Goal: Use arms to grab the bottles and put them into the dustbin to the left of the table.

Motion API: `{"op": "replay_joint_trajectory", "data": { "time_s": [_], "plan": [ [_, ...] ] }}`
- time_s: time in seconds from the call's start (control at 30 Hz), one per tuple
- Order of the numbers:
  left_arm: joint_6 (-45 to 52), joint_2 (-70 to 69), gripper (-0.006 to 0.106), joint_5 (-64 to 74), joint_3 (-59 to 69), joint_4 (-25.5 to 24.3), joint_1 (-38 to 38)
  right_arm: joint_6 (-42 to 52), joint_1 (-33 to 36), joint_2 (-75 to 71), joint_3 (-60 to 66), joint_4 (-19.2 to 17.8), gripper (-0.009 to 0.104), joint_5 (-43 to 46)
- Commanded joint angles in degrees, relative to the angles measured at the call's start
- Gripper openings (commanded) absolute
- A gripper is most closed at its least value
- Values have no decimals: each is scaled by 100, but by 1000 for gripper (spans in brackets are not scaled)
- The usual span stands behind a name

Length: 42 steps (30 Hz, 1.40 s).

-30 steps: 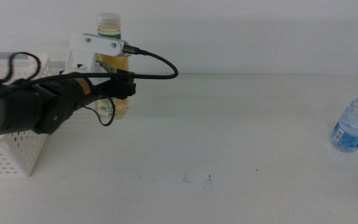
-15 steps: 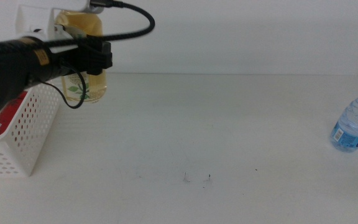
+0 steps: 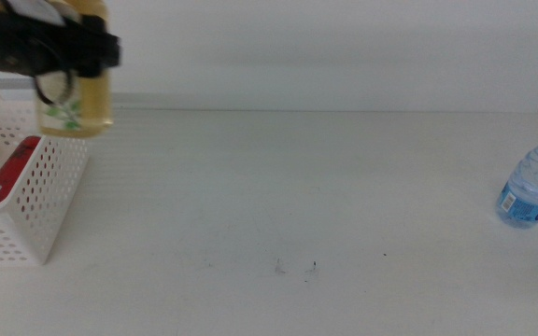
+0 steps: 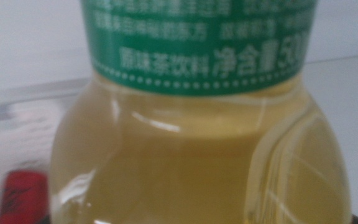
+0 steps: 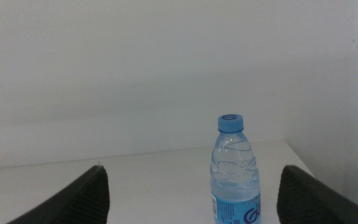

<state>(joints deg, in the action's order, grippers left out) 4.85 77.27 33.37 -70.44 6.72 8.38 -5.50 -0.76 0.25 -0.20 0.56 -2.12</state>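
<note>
Hanging at the far left of the middle view, the left claw [image 3: 68, 49] grips the tea bottle [image 3: 76, 93], which stands upright in the air above the far right corner of the dustbin [image 3: 26, 210]. The bin's open mouth lies below and slightly further left of the bottle, so I judge the coming release turns on carrying the bottle a little more leftward, until its base is clear of the perforated wall. Its long axis is vertical. Up close in the left wrist view, the tea bottle [image 4: 197, 143] fills the picture: amber liquid, clear ribbed plastic, a green label band with white print. A red can [image 3: 6, 171] already lies inside the bin. The white table [image 3: 297, 196] stretches bare across the middle apart from a few dark specks. At the far right stands the water bottle [image 3: 533, 182], upright, blue-capped and blue-labelled. The right claw [image 5: 191, 193] faces it, jaws spread wide with the bottle between them further off, not touched.
</note>
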Motion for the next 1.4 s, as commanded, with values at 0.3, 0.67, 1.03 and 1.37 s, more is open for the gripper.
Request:
{"op": "replay_joint_trajectory", "data": {
  "time_s": [0.3, 0.67, 1.03, 1.37],
  "plan": [
    [1033, 1190, 11, 2249, -2276, 538, -1319, 21, -43, -25, 20, -14, 81, 59],
    [1323, 2105, 11, 2772, -3014, 609, -2067, 21, -43, -25, 20, -14, 81, 59],
    [1439, 2908, 11, 2740, -3014, 117, -2494, 21, -43, -25, 20, -14, 81, 59],
    [1465, 3562, 11, 2918, -3014, -244, -2494, 21, -43, -25, 20, -14, 81, 59]
  ]
}}
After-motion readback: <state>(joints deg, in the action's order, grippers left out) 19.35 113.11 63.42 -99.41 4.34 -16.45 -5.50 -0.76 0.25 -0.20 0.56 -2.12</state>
